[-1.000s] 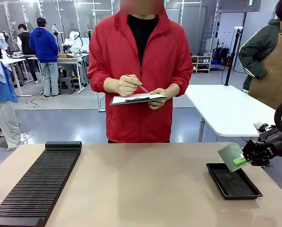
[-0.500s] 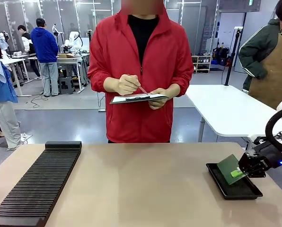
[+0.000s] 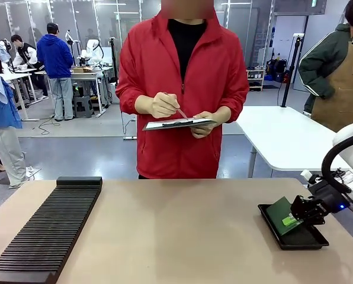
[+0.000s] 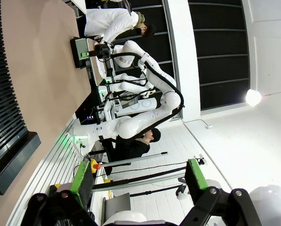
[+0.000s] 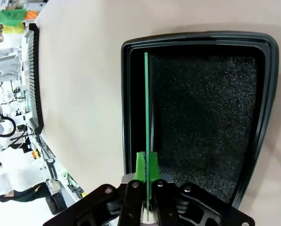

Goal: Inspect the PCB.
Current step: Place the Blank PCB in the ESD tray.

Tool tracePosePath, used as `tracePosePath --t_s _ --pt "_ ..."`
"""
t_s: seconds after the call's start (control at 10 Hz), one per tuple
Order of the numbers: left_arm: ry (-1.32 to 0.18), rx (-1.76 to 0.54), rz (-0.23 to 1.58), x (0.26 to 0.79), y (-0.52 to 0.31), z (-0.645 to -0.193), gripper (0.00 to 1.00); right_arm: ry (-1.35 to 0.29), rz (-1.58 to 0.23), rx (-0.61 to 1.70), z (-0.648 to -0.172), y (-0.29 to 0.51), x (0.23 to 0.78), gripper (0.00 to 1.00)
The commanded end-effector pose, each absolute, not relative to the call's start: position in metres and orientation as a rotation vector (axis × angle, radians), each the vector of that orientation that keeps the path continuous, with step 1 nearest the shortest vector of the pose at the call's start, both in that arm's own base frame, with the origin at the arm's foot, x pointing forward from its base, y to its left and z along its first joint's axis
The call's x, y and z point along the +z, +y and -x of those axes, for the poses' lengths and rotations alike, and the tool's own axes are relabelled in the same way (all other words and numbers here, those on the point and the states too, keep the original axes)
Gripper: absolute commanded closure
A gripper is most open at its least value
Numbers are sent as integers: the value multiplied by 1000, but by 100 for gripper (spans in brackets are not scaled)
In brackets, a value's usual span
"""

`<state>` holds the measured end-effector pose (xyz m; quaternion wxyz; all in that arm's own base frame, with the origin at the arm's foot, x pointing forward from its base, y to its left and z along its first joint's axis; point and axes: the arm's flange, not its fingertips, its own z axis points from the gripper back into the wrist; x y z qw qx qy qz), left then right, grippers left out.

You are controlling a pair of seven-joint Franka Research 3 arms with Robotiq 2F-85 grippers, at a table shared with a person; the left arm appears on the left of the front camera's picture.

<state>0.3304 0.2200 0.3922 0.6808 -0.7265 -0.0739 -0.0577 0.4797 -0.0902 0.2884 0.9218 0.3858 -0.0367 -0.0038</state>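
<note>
Rack of black slotted ribs along the left of the tan bench, running from the near edge toward the far side; seen from the left wrist as a dark ribbed strip down the picture's left. Left gripper up off the bench, aimed past its edge at the room; green pads set wide apart with nothing between them, so fingers open. Centre, far side: person in a red jacket standing, clipboard with white paper propped on one hand, other hand with a pen on the sheet. Right of centre, near the bench's right edge: shallow black tray, foam-lined. Over it the PCB, tilted, its lower edge down within the tray's left part, upper end clamped by the right gripper reaching in from the right. From the right wrist, PCB edge-on as a thin green line standing along the left wall of the tray, just beside it over the speckled foam; fingers pinched shut on the board's near end, green pads pressed on both faces; whether the far edge touches the foam, cannot tell.
</note>
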Motion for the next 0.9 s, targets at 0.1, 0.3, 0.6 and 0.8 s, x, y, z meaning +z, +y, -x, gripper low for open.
tracePosePath --t_s 0.1,0.3,0.6,0.8 --pt "-159 -123 1629 392 221 -329 0 -100 -762 10 -477 -82 288 72" --pt "-159 -123 1629 392 221 -329 0 -124 -730 0 -466 -72 298 45" --pt "-159 -123 1629 392 221 -329 0 -138 -651 -18 -453 -63 318 17" --pt "-159 -123 1629 392 221 -329 0 -154 -600 -26 -447 -61 335 0"
